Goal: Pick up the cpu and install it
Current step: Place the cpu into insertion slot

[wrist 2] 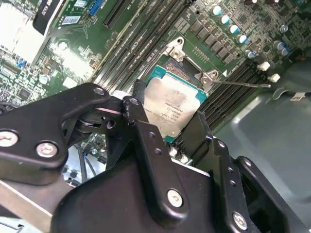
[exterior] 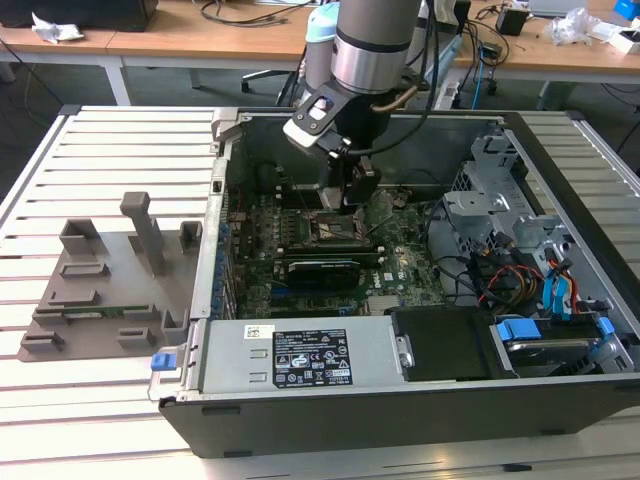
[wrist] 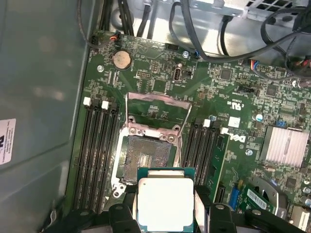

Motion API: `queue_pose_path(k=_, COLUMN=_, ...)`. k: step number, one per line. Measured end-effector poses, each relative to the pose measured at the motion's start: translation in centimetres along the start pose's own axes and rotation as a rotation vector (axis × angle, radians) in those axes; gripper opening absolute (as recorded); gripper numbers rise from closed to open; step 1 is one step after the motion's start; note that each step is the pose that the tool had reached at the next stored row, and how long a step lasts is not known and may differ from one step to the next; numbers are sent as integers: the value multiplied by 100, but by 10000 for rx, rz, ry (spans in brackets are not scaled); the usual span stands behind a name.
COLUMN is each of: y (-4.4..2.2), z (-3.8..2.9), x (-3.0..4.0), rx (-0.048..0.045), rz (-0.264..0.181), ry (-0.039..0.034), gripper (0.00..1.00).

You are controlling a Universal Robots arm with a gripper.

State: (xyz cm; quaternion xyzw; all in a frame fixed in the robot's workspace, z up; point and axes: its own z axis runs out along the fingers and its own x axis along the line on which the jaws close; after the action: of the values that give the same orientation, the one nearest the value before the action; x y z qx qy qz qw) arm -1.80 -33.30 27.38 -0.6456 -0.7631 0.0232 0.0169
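The cpu, a square chip with a silvery-white metal top and a green edge, hangs between my gripper's black fingers in both wrist views. My gripper is shut on the cpu inside the open computer case, low over the motherboard. The socket lies bare just past the chip, with its metal load plate swung up and its lever released. The chip sits a little above the socket and partly overlaps its near edge in the first wrist view.
Black memory slots flank the socket on both sides. A grey power supply box lies along the case's near wall, with drive cages and cables at the exterior view's right. A grey fixture stands on the slatted table.
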Motion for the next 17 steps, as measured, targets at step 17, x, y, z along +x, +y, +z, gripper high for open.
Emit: queue_pose_path(k=17, y=0, z=2, x=0, rx=5, rz=1395, ry=81, gripper=55)
